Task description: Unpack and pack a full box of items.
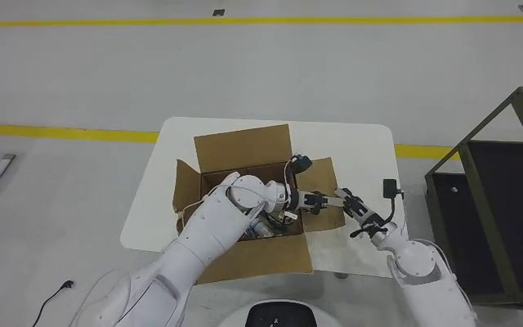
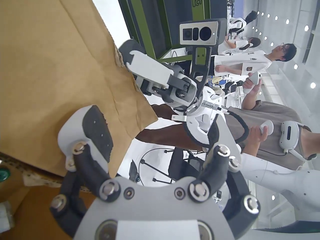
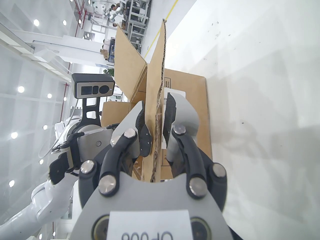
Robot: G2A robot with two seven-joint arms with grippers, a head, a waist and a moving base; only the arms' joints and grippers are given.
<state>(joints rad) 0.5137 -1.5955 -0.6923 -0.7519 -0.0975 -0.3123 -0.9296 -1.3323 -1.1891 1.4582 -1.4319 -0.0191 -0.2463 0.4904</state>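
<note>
Left arm extends across the open box (image 1: 253, 260) from the near-left, forearm lying over the cavity, with the left hand (image 2: 157, 136) raised at the box's right side. Its fingers (image 2: 97, 131) are spread wide and hold nothing; one pad stands just beside the inner face of the right flap (image 1: 325, 178), apparently not touching it. Right arm comes in from the near-right, wrist low over the tabletop (image 1: 359, 147), right hand (image 3: 157, 123) aimed at the box. The right hand is closing on the flap's ragged free edge, one pad on each side of the cardboard; it does not yet grip it firmly. The flap stands lifted off the tabletop, tilted outward from the box wall. The two hands are near one another, on opposite sides of this flap. The box sits at the middle of the tabletop with all four flaps folded out. Items (image 1: 263, 229) lie in the bottom, partly covered by the left arm; a green cap (image 2: 3, 175) shows among them, the rest too obscured to identify.
</note>
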